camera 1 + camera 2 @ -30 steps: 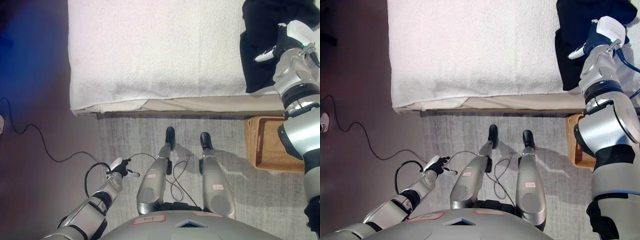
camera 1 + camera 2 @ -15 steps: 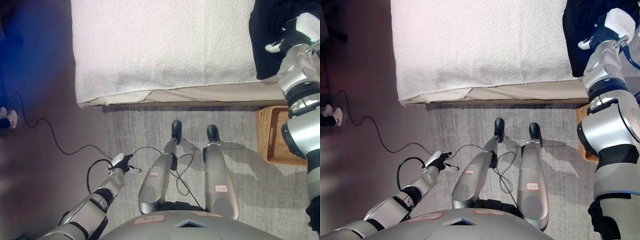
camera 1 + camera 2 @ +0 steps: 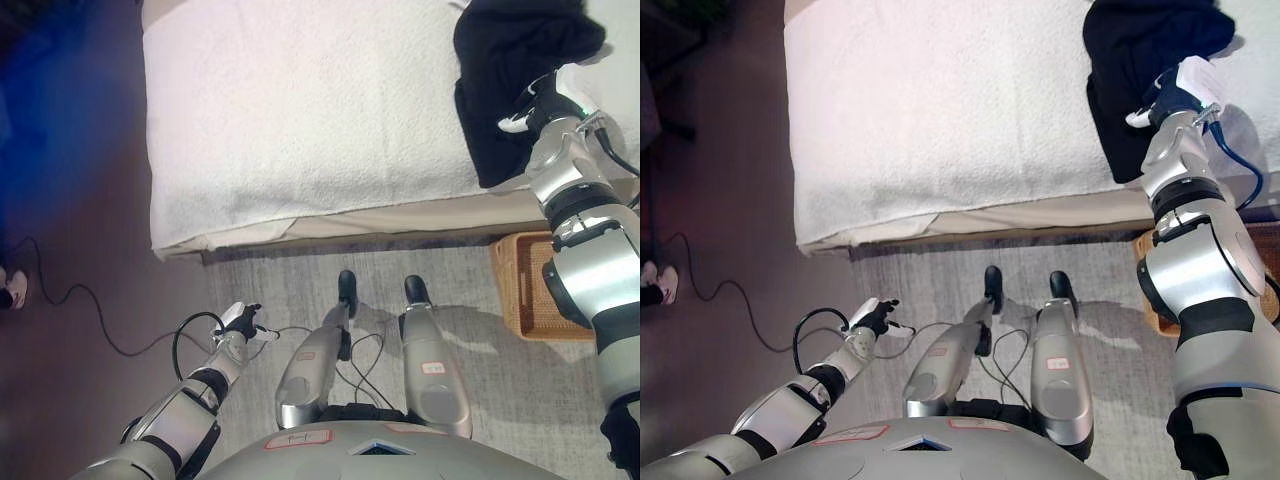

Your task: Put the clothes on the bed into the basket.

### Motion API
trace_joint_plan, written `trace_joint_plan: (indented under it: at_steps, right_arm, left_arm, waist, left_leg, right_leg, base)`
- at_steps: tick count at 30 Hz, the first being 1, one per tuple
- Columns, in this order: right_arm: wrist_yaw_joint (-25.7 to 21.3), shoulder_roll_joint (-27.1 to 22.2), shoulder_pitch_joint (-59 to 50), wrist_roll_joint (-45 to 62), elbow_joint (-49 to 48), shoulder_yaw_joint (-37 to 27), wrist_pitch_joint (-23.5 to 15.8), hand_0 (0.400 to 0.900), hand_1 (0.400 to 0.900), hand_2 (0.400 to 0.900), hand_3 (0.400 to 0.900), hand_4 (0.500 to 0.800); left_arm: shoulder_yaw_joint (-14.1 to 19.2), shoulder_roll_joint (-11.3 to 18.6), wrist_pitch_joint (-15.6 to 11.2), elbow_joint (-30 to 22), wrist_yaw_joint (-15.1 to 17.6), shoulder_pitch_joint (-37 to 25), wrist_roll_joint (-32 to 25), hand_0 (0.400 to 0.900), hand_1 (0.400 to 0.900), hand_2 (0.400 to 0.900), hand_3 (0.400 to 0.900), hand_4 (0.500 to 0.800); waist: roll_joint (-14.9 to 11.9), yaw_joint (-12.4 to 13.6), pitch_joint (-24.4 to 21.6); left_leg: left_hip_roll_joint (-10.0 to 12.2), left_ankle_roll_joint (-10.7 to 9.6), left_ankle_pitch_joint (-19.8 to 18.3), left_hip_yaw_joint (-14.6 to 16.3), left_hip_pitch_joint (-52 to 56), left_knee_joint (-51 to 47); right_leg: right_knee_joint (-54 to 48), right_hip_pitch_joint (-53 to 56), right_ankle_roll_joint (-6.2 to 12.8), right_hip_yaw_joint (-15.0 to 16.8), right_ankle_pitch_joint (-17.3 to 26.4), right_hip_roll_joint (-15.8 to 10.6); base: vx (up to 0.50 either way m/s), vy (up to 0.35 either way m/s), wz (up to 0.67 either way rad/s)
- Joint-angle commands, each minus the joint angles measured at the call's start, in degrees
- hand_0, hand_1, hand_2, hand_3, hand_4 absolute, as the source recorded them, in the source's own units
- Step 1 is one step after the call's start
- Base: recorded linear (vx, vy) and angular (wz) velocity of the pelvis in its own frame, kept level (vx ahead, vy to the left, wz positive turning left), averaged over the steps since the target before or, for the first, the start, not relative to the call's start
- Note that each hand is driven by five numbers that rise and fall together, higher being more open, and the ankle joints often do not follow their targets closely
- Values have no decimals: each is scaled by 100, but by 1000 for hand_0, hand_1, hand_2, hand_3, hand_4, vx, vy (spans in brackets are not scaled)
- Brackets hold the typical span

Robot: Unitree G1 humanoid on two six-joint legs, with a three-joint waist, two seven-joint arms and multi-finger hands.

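Clothes (image 3: pixel 505 70) lengthwise toward bed (image 3: pixel 300 110) edge

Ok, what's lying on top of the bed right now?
On the white bed, one black garment is bunched at the right end, part of it reaching almost to the near edge. The right hand is over it; what lies beneath the cloth is hidden.

Under the right hand (image 3: pixel 533 103) lies a black garment (image 3: pixel 510 70) of soft, matt cloth, crumpled into folds. It rests on the bed (image 3: pixel 310 110), covered in white terry-like fabric with a rough, nubby pile. Below that hand stands the basket (image 3: pixel 525 290), woven of tan wicker. Near the left hand (image 3: pixel 240 322) the floor (image 3: pixel 250 285) is grey, short-pile carpet, matt.
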Motion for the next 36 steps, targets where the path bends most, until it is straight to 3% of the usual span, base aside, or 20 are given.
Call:
trace_joint_plan:
  at_steps: [1, 6, 14, 19, 28, 35, 36]
  right_arm:
    - [-221, -286, -41, -1, -21, 127, -35, 400, 400, 400, 400, 500]
    - [-200, -538, 265, -6, 165, -125, -2, 400, 400, 400, 400, 500]
    - [-148, -1347, 773, 223, 454, -722, 26, 400, 400, 400, 400, 500]
    - [-37, -1896, 1171, 402, 531, -1097, 40, 400, 400, 400, 400, 500]
    - [42, -2569, 1541, 361, 563, -1371, 42, 400, 400, 400, 400, 500]
    - [202, -2790, 1315, 352, 467, -1184, -2, 400, 400, 400, 400, 500]
    - [208, -2776, 1331, 345, 434, -1186, -14, 827, 827, 827, 827, 756]
  left_arm:
    - [223, 59, 199, 730, 162, -58, -145, 900, 900, 900, 900, 800]
    - [315, 68, 211, 711, 123, -98, -86, 900, 900, 900, 900, 800]
    - [414, 40, 235, 617, 34, 35, -53, 900, 900, 900, 900, 800]
    - [695, 99, 263, 687, -64, 262, -172, 900, 900, 900, 900, 800]
    - [688, 122, 304, 669, -124, 270, -94, 900, 900, 900, 900, 800]
    - [582, 75, 287, 578, -169, 239, -77, 900, 900, 900, 900, 800]
    - [569, 53, 282, 564, -170, 234, -72, 900, 900, 900, 900, 800]
  waist:
    - [-402, -178, -578]
    - [-668, -344, -842]
    - [-846, -557, -1172]
    - [-987, -665, -1293]
    - [-1121, -744, -1386]
    - [-1006, -792, -1313]
    - [-975, -801, -1298]
  left_leg:
    - [-178, 115, -836, 172, 611, 116]
    - [-176, 151, -1130, 556, 844, 217]
    - [-149, 240, -1454, 968, 1316, 378]
    - [-125, 255, -1531, 1100, 1520, 432]
    - [-96, 230, -1504, 1156, 1685, 555]
    - [-108, 194, -1402, 1134, 1703, 529]
    - [-109, 189, -1396, 1132, 1710, 516]
  right_leg:
    - [-1847, 789, 137, 458, 853, -55]
    - [-2329, 1055, 301, 731, 1173, -41]
    - [-2327, 1441, 360, 1069, 1149, 93]
    - [-2343, 1631, 388, 1132, 1134, 137]
    - [-2448, 1903, 362, 1139, 1120, 163]
    - [-2528, 1957, 324, 1070, 1110, 134]
    - [-2540, 1963, 323, 1061, 1108, 126]
  base:
    - [0, -12, -50]
    - [-26, -15, -51]
    - [12, 7, -38]
    - [11, -13, -20]
    - [16, -11, -5]
    - [0, 0, 0]
    - [0, 0, 0]
